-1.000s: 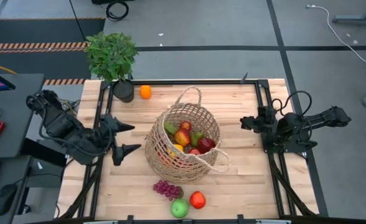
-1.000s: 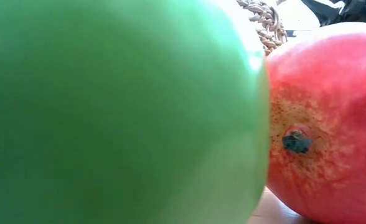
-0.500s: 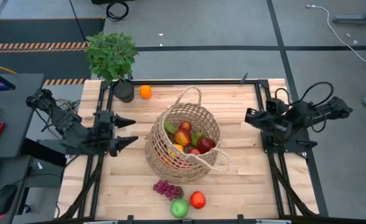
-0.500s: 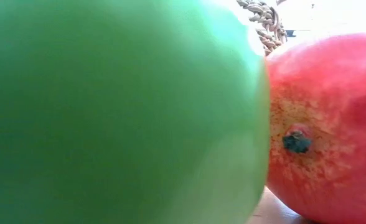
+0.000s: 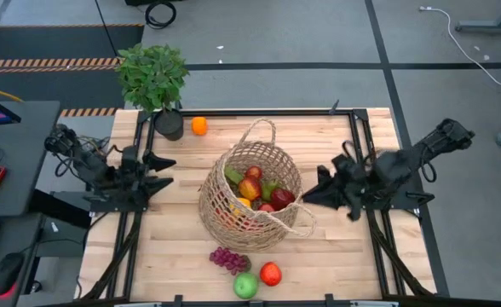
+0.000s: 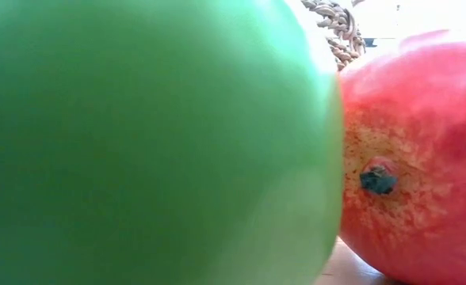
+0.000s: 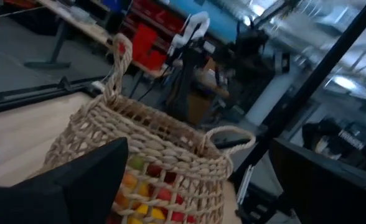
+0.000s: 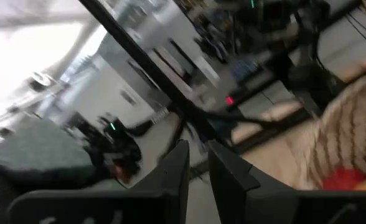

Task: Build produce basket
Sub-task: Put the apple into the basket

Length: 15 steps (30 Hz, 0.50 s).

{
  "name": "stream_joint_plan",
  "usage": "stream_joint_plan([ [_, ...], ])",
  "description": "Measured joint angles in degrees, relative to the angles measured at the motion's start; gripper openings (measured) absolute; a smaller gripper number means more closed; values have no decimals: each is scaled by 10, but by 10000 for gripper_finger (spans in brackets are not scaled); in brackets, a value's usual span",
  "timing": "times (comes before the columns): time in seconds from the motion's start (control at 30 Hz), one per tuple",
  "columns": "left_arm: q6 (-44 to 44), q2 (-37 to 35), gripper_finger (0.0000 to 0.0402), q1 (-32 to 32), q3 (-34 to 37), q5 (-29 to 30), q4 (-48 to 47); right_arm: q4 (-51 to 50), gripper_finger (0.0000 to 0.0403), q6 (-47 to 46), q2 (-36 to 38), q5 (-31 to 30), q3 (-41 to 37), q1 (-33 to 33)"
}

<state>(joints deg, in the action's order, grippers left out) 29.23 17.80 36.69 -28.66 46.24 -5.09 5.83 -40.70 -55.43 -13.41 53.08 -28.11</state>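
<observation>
We're looking down on a light wooden table (image 5: pixel 319 256) with a black frame around it, sitting on a grey floor with dark seams. Off the left edge there's a dark desk corner with a phone and a mouse. The wrist cameras catch a workshop behind: red bins, monitors, black posts.

Going left to right: the left hand (image 5: pixel 158 170) hangs over the left side of the table, well apart from everything, with its two fingers spread wide and nothing between them, pointing toward the middle. At the far left corner stands one potted plant (image 5: pixel 153 77) in a black pot, and just beside it one orange (image 5: pixel 199 126) on the wood.

The basket (image 5: pixel 252 200) sits in the middle of the table, tipped toward the right hand side, with one looped handle at the far rim and one at the near right. Inside we can see a pile of produce (image 5: pixel 255 189): red, green and yellow pieces, too jumbled for us to count.

In front of the basket, near the table's front edge: one bunch of grapes (image 5: pixel 229 259), one green apple (image 5: pixel 246 286) and one red apple (image 5: pixel 271 274), the two apples touching. They fill the low camera completely.

The right hand (image 5: pixel 310 196) is stretched in high from the right, fingers pinched together and empty, tip just beside the basket's right rim.
</observation>
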Motion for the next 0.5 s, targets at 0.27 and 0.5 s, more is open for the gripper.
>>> stream_joint_plan([
  [0.27,-6,-105,396,0,65,0,16,-137,56,-77,-100,-133,108,-121],
  [0.5,-20,-167,396,0,100,-2,17,-199,55,-150,-188,-194,198,-195],
])
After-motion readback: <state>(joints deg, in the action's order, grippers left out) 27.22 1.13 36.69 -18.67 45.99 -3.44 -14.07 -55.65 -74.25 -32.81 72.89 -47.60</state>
